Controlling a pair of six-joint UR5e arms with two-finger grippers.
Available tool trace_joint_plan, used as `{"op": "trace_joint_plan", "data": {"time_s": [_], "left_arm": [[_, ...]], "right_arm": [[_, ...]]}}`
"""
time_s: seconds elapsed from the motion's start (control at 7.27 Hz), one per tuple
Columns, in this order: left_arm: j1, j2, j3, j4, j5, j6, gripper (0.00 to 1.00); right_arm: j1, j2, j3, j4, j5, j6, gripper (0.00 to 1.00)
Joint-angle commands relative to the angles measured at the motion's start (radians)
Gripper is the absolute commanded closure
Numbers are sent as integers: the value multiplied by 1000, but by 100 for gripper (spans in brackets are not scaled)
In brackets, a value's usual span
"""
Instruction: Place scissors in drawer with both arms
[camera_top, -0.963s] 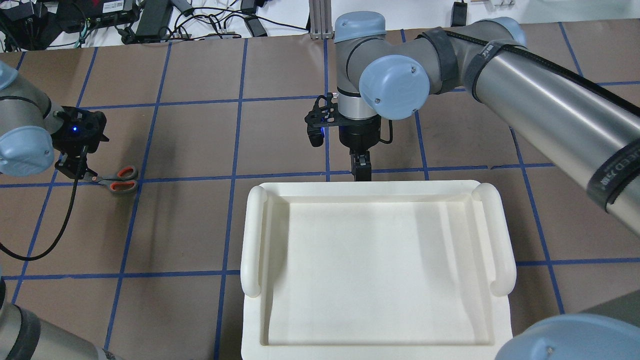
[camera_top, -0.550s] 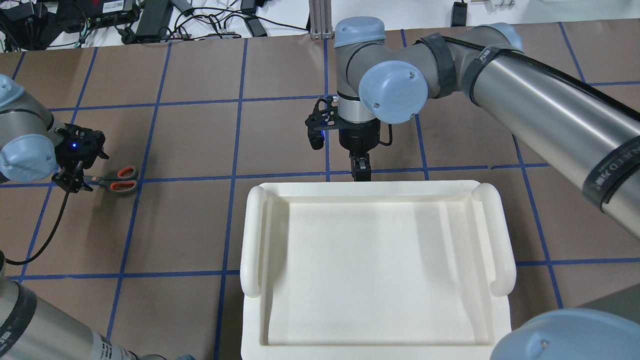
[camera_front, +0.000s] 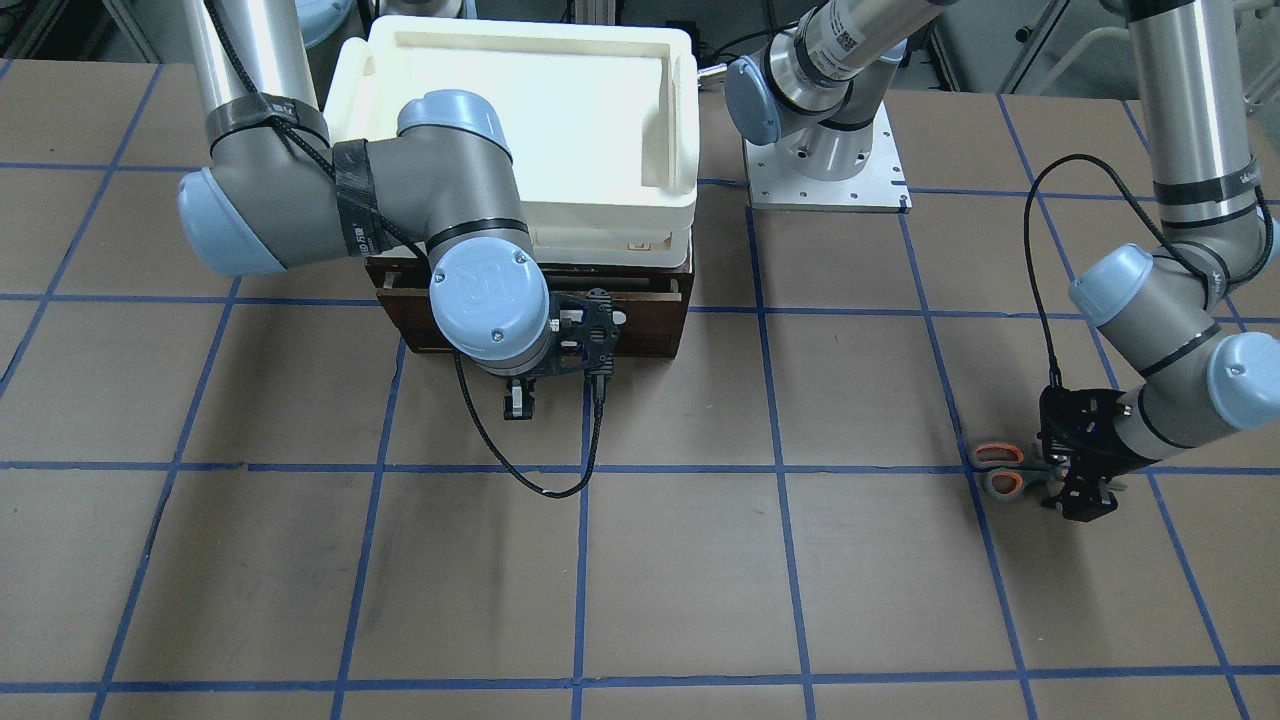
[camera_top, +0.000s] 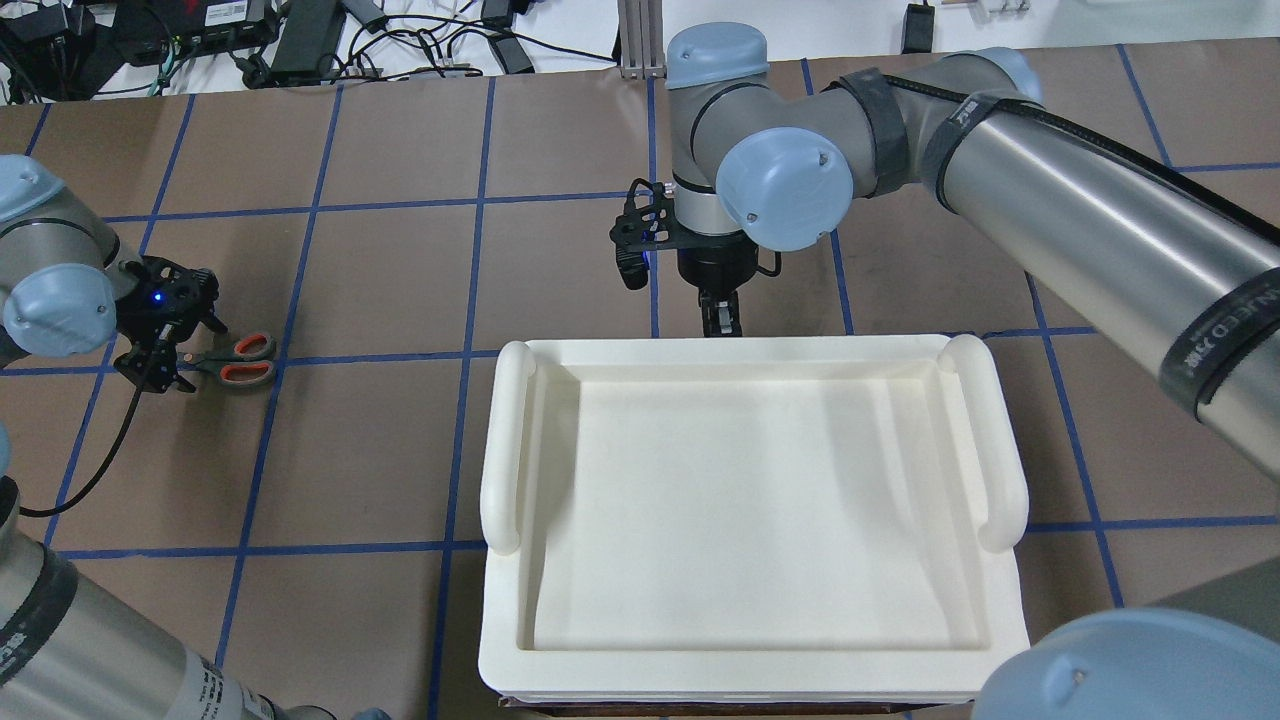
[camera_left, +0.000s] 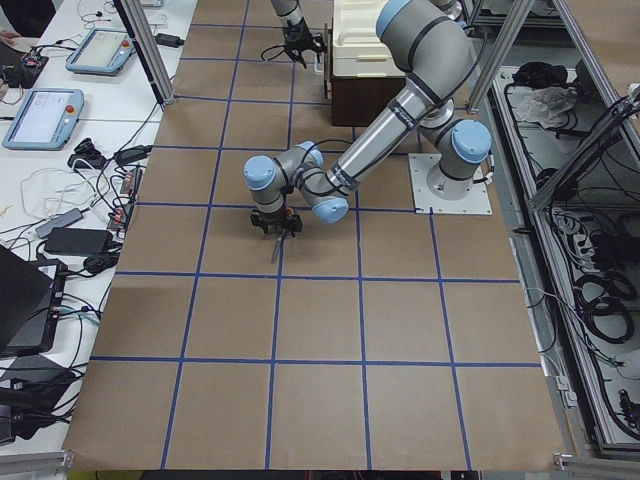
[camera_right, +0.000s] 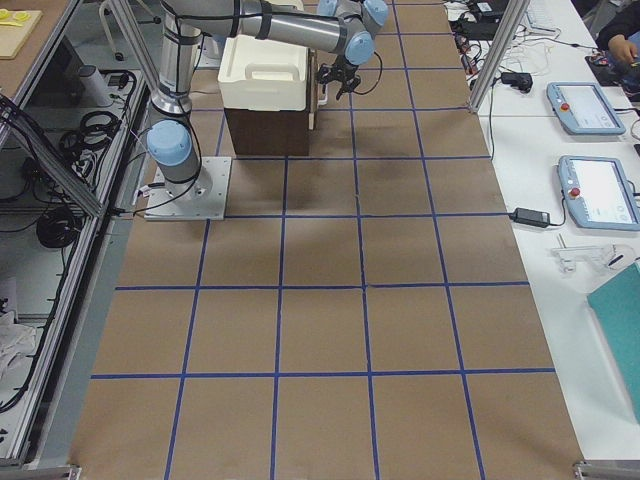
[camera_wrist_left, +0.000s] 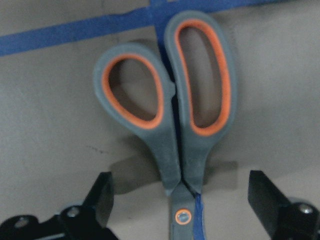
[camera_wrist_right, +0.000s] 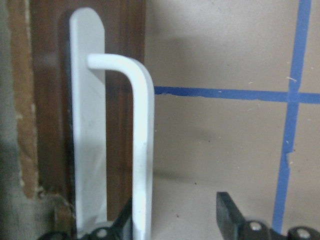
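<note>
Left arm: left tool (camera_wrist_left: 182, 199) low over the scissors (camera_top: 238, 360), fingers (camera_wrist_left: 102, 196) spread wide on either side of the pivot and not touching it, so the tool is open and holds nothing. Scissors lie flat and closed on the bench (camera_top: 400, 280) at the robot's left, across a blue tape line (camera_top: 380, 355), orange-lined loops pointing toward the centre, well apart from the drawer (camera_front: 640, 325). Centre: white tray (camera_top: 503, 450) sits on top of the dark-brown drawer unit. Right arm: right tool (camera_wrist_right: 175, 220) is at the drawer front with its fingers apart, open, the white bar handle (camera_wrist_right: 143, 150) standing between them, close against one finger with a clear gap to the other.
</note>
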Motion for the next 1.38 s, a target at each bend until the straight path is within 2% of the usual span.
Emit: {"op": "trace_joint_plan", "data": {"time_s": [0.0,0.28,0.41,0.55,0.83,0.96,1.24], "left_arm": [[-6,3,-5,-11,-5,12,19],[-6,16,-5,-9,-6,24,55],[-4,18,-7,-9,-6,27,66],[-4,18,-4,-6,-5,48,88],[-4,13,-2,-3,-6,59,92],[-4,22,1,-3,-6,59,100],[-7,29,4,-2,-12,74,100]], "right_arm": [[-2,16,-40,-48,-45,-24,43],[-4,39,-80,-48,-45,-29,43],[-5,40,-89,-48,-45,-43,43],[-10,49,-100,-49,-45,-58,43],[-10,88,-163,-52,-45,-60,43],[-11,101,-181,-52,-45,-60,43],[-16,123,-218,-61,-47,-60,43]]}}
